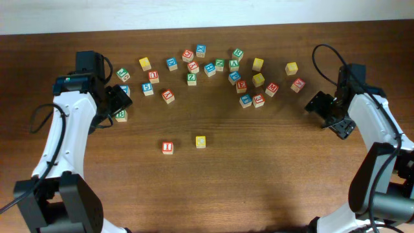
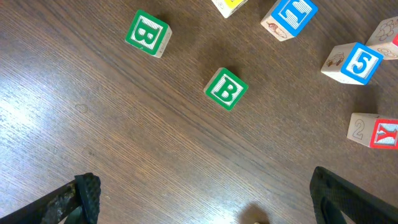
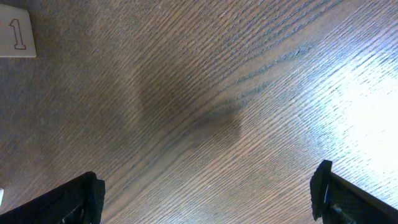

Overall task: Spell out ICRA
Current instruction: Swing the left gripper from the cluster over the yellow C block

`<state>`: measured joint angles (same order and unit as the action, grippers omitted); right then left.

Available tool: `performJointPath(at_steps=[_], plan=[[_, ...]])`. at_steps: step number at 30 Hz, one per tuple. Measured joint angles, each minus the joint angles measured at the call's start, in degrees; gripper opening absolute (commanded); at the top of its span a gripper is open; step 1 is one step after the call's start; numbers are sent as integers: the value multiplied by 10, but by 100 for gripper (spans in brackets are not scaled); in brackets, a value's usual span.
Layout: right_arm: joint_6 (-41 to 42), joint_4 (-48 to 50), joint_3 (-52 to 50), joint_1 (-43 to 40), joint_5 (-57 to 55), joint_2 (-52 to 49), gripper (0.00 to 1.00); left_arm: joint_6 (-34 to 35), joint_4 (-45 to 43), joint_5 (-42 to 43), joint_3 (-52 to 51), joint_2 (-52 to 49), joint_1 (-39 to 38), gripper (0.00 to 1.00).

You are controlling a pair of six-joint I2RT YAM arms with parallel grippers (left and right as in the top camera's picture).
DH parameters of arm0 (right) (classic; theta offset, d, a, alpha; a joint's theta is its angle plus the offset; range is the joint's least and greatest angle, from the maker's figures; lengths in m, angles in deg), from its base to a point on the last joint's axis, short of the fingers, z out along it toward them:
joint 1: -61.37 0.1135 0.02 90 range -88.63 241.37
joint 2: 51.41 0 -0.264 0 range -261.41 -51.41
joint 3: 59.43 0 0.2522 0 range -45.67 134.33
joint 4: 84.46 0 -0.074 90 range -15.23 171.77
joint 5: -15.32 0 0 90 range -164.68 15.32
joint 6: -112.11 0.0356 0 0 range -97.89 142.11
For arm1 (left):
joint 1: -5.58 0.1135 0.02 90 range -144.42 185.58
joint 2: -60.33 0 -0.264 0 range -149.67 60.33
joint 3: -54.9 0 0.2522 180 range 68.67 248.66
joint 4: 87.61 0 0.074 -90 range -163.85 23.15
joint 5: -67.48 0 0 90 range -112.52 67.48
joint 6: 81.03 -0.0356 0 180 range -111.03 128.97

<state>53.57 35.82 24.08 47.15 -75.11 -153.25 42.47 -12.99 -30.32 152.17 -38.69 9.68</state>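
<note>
Two letter blocks stand apart from the rest in the lower middle of the table: a red I block (image 1: 167, 147) and a yellow block (image 1: 200, 141) to its right. The other letter blocks (image 1: 210, 68) lie scattered along the far side. My left gripper (image 1: 121, 98) (image 2: 202, 208) is open over bare wood at the left end of the scatter, with two green B blocks (image 2: 226, 88) (image 2: 148, 33) ahead of it. My right gripper (image 1: 326, 111) (image 3: 208, 199) is open over bare wood at the right, holding nothing.
Ahead of the left gripper, to the right, lie a blue 5 block (image 2: 356, 62) and a red Y block (image 2: 376, 131). A pale block face marked 1 (image 3: 15, 31) shows at the top left of the right wrist view. The table's far edge (image 1: 207, 29) runs behind the blocks.
</note>
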Motion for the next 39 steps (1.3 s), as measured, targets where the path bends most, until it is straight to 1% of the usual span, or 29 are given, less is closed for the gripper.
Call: performJointPath(at_steps=[14,16,18,21,22,23,24,27,29,31,35,37,39], plan=[[0,0,0,0,0,0,98,0,-1,1,0,0,0,99],[0,0,0,0,0,0,98,0,-8,4,0,0,0,99],[0,-1,0,0,0,0,98,0,-37,5,-1,0,0,99],[1,-2,0,0,0,0,98,0,-37,5,-1,0,0,99],[0,-1,0,0,0,0,98,0,-37,5,-1,0,0,77],[0,-1,0,0,0,0,98,0,-36,5,-1,0,0,25],[0,-1,0,0,0,0,98,1,-36,5,-1,0,0,0],[0,-1,0,0,0,0,98,2,-26,15,-1,0,0,0],[0,-1,0,0,0,0,98,-18,-23,50,-1,0,0,0],[0,-1,0,0,0,0,98,-44,-23,94,-1,0,-5,6],[1,-2,0,0,0,0,98,-75,-11,127,-1,0,-46,9],[0,-1,0,0,0,0,98,-81,-4,135,-1,0,-71,13],[0,-2,0,0,0,0,98,-86,3,141,-1,0,-102,26]])
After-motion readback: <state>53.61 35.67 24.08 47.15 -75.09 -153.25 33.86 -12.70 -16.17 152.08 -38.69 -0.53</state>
